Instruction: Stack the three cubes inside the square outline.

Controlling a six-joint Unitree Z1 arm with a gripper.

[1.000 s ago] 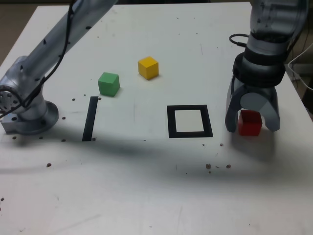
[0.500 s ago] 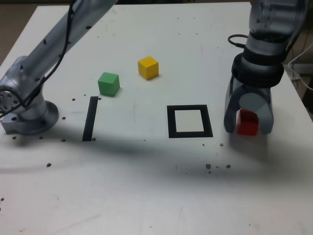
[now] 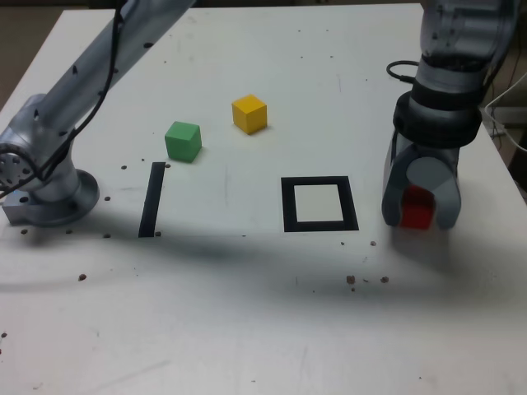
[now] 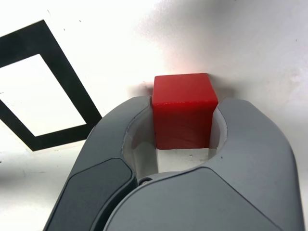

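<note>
Our claw (image 4: 184, 103) grips the red cube (image 4: 185, 113) by opposite sides; we judge it light, stiff, perhaps slightly slippery

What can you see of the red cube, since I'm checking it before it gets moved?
The red cube is a small, plain block, solid red, smooth and slightly glossy, with no marks visible. One face looks brighter than the other. It sits upright between the fingers of the gripper, which are closed on it from both sides, outside the square outline, to its right in the exterior view.
</note>
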